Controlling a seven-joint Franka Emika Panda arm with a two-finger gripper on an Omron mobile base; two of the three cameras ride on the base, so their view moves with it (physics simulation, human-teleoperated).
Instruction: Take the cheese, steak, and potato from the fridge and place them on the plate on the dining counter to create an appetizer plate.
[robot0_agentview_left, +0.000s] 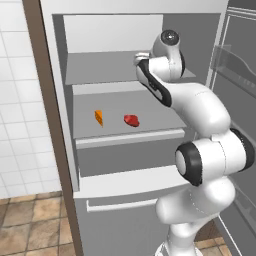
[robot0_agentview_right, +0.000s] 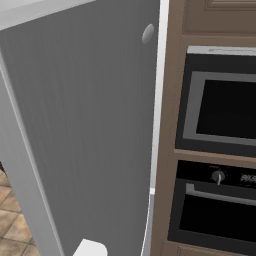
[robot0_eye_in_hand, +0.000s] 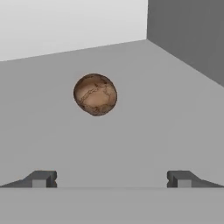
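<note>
The fridge (robot0_agentview_left: 125, 150) stands open, its door (robot0_agentview_right: 85, 130) swung out to the right. On its middle shelf lie the orange cheese wedge (robot0_agentview_left: 99, 117) and, to its right, the red steak (robot0_agentview_left: 131, 120). The arm reaches onto the upper shelf, where the hand hides the potato. In the hand view the brown mottled potato (robot0_eye_in_hand: 95, 94) rests on that shelf, ahead of the open gripper (robot0_eye_in_hand: 111, 179) and slightly left of its centre, apart from both fingertips (robot0_eye_in_hand: 41, 178). The plate and dining counter are out of view.
The fridge's right inner wall (robot0_eye_in_hand: 188, 39) and pale back wall (robot0_eye_in_hand: 70, 24) close in the upper shelf. Door bins (robot0_agentview_left: 232, 60) hang at the right. A wall oven (robot0_agentview_right: 220, 110) sits beside the fridge. White tiles (robot0_agentview_left: 17, 100) lie to the left.
</note>
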